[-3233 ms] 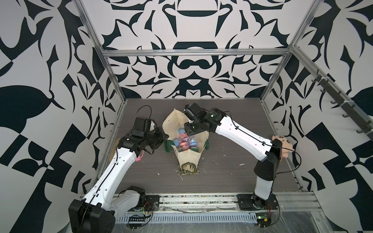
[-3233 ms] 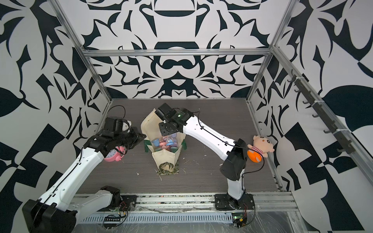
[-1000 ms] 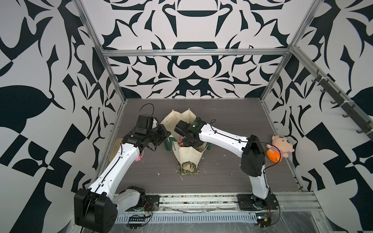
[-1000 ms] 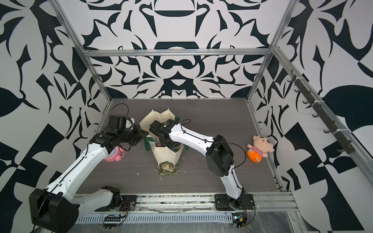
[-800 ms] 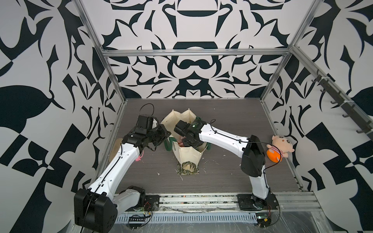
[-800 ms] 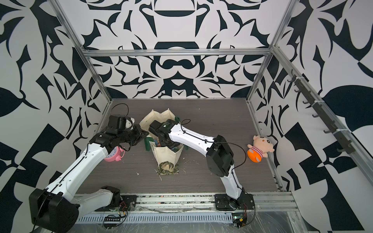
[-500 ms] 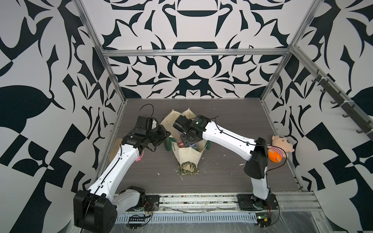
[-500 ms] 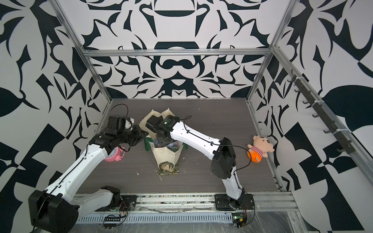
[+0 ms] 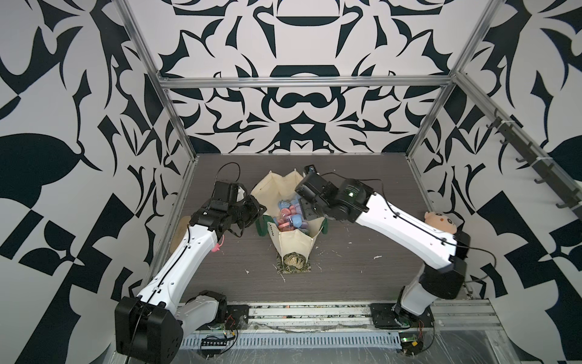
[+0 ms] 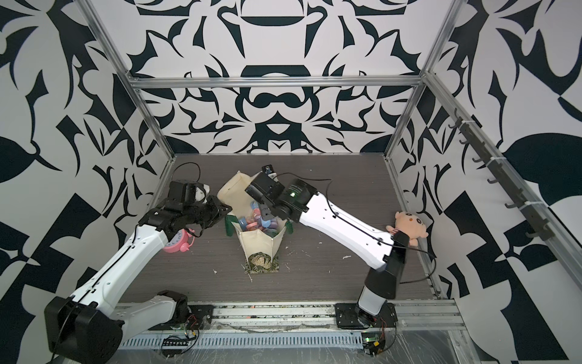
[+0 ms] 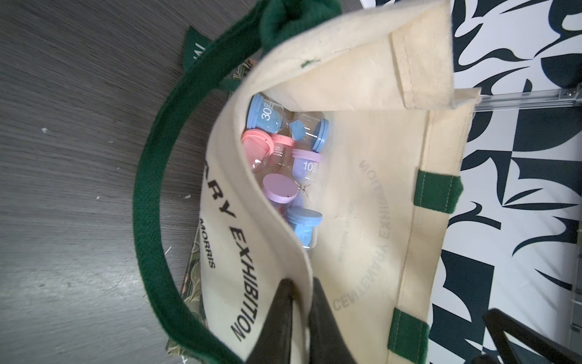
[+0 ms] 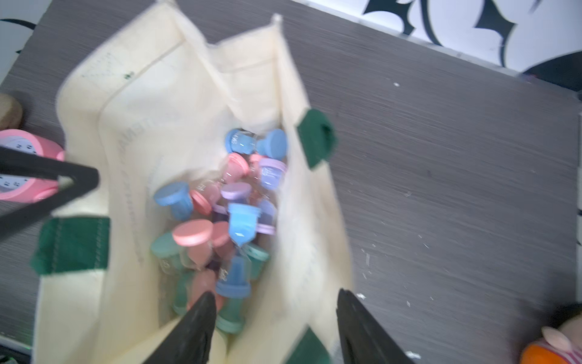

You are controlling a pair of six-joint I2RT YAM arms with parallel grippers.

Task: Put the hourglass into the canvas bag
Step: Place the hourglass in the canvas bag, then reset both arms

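Note:
The cream canvas bag [image 9: 293,249] [image 10: 258,244] stands open mid-table with several pastel hourglasses [image 9: 289,217] [image 10: 255,222] piled inside. The left wrist view looks down at a blue hourglass [image 11: 283,123] and the bag's inner wall [image 11: 362,195]. My left gripper [image 9: 259,209] [image 11: 302,280] is at the bag's left rim, jaws slightly parted with the rim cloth between them. My right gripper [image 9: 307,212] [image 12: 275,294] hangs open just above the bag, straddling its right wall. It holds nothing, and the hourglass pile [image 12: 242,220] lies below it.
A pink alarm clock [image 10: 178,241] [image 12: 19,167] sits left of the bag under my left arm. A plush doll [image 9: 441,220] [image 10: 409,223] lies at the right wall. A patterned green pouch [image 9: 293,261] lies at the bag's foot, and a tan disc [image 12: 9,110] by the left wall.
My right gripper has come up out of the bag and opened, empty. My left gripper's jaws have eased slightly apart on the rim.

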